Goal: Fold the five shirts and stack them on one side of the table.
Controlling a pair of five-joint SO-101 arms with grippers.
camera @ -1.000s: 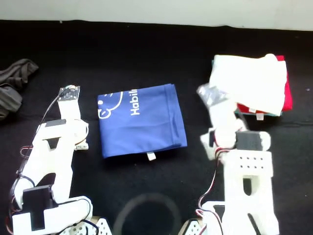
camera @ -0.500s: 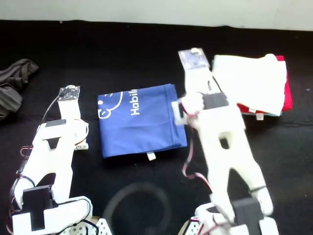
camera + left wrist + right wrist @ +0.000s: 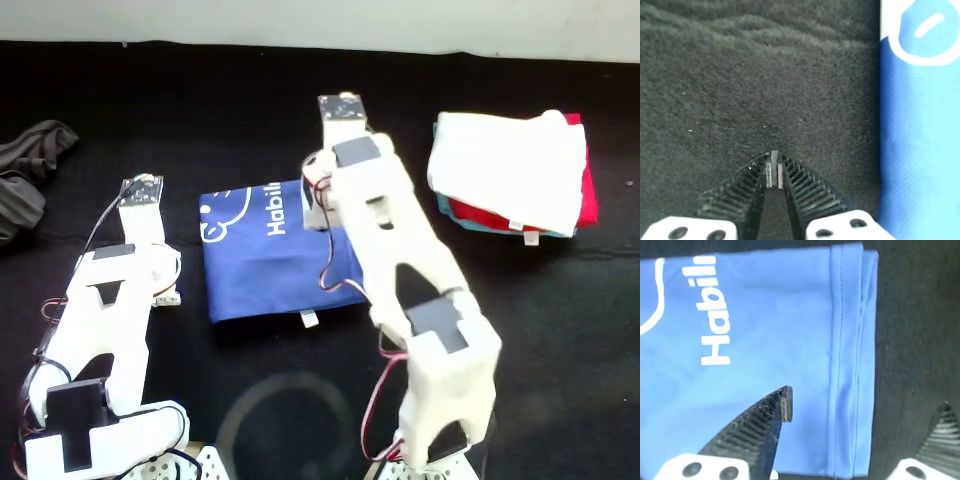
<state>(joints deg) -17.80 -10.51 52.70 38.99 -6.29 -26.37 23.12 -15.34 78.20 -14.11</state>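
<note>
Right gripper (image 3: 864, 407) over folded blue shirt (image 3: 285, 250), jaws wide apart
Jaws straddle the shirt's hemmed edge, holding nothing. Left gripper (image 3: 774, 169) closed and empty, over black tabletop (image 3: 200, 100) just beside the shirt. Folded stack (image 3: 515, 180) lies at the tabletop's right side; crumpled dark shirt (image 3: 30, 180) at far left

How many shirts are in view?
5: white, red and teal stacked far right; blue one folded at centre; dark grey one crumpled at the left edge. The stack could hide more.
</note>
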